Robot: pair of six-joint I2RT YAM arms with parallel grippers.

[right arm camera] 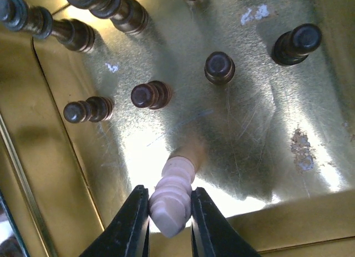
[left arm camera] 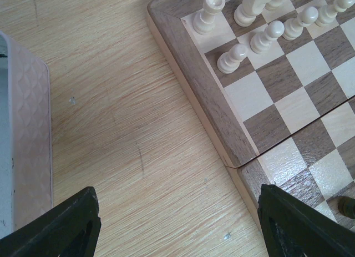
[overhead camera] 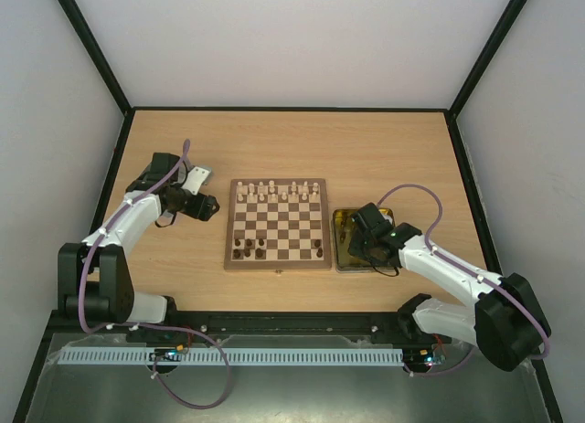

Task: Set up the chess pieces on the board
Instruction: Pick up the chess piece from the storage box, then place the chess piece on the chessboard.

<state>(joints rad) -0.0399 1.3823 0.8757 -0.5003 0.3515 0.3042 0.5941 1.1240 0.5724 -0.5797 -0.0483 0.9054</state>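
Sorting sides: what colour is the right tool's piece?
Pale cream piece, clearest in the right wrist view.

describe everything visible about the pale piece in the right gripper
The pale chess piece is cream, seemingly turned wood, with a ridged body narrowing toward its far end. The right gripper has its black jaws pinching it from both sides. It points down into the yellow-lined tin, among dark pieces; whether its far end touches the tin floor is unclear.
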